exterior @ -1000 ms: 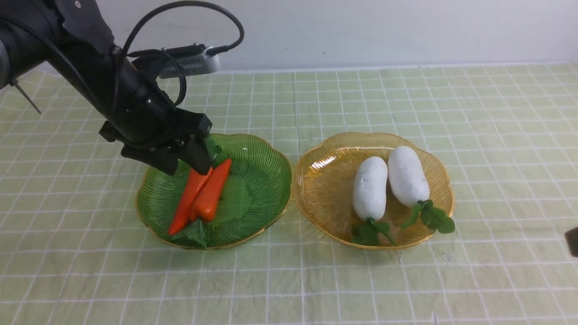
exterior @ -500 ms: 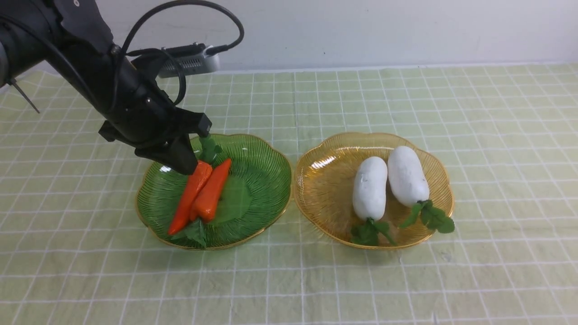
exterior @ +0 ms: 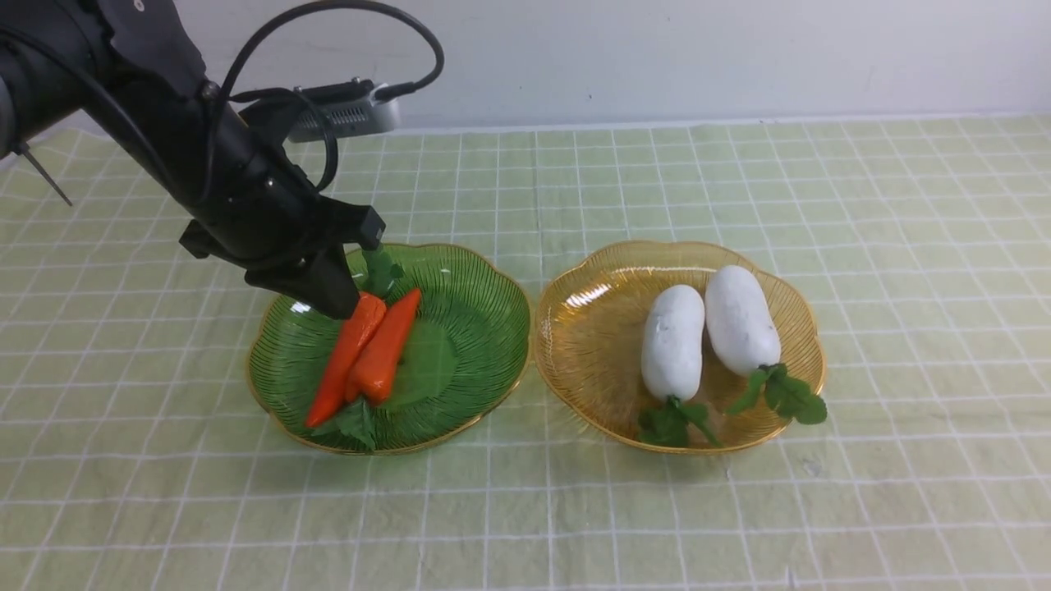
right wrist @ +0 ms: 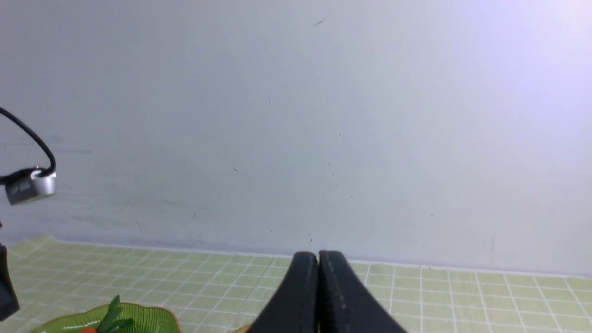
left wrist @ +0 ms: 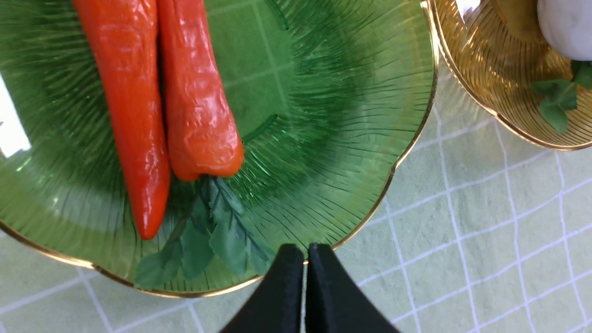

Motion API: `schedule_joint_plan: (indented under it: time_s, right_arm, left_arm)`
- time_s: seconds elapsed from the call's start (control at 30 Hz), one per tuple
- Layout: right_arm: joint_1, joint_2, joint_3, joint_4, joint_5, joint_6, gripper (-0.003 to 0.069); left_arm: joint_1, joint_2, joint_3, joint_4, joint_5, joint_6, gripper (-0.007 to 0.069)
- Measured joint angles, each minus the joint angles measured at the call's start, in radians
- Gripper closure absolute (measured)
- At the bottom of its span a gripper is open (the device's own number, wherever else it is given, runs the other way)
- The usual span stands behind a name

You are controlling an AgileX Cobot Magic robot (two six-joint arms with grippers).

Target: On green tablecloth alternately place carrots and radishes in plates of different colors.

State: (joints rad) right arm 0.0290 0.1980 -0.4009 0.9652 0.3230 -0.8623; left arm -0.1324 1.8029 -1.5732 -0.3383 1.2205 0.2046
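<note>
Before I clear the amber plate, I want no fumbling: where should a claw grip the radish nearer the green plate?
Probably across the white body of that radish, near its leafy end, coming straight down. It lies flat, and there the gap to the other radish widens, leaving finger room.

One pale green tablecloth (exterior: 575, 509) with a white grid. Two ribbed, gold-rimmed plates: one green plate (exterior: 484, 345), one amber plate (exterior: 587, 345). Two glossy orange carrots: a longer carrot (exterior: 343, 361) and a stubbier carrot (exterior: 390, 345). Two plump white radishes: left radish (exterior: 673, 341) and right radish (exterior: 741, 320). Four leafy green tops (exterior: 788, 396), one per vegetable. Two black robot hands: left hand (exterior: 341, 304), right hand (right wrist: 318, 259). One silver wrist camera (exterior: 345, 115).
</note>
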Motion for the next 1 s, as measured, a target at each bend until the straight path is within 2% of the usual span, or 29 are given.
schedule_joint_plan:
  time_s: [0.17,0.53,0.6,0.67,0.7,0.83,1.0]
  right_arm:
    - [-0.001,0.000,0.000,0.032,-0.002,-0.001,0.0673]
    - [-0.002,-0.036,0.042,0.014,-0.005,0.018,0.0673]
    - [-0.003,-0.076,0.082,-0.046,-0.005,0.018,0.0673]
    - [-0.022,-0.137,0.155,-0.189,0.000,0.018,0.0673]
    - [-0.025,-0.141,0.160,-0.216,0.002,0.018,0.0673]
    - [-0.067,-0.205,0.270,-0.594,0.055,0.018,0.0673]
    - [-0.072,-0.206,0.352,-0.879,0.070,0.018,0.0673]
  left_arm:
    - [0.000,-0.001,0.000,0.000,0.000,0.000,0.0632]
    - [0.000,-0.002,0.000,0.000,0.004,0.000,0.0632]
    - [0.000,-0.002,0.000,0.000,0.004,0.000,0.0632]
    - [0.000,-0.002,0.000,0.000,0.005,0.000,0.0632]
    - [0.000,-0.002,0.000,0.000,0.005,0.000,0.0632]
    - [0.000,-0.005,-0.028,-0.012,0.007,-0.042,0.0632]
    - [0.000,-0.066,-0.133,-0.015,0.007,-0.113,0.0632]
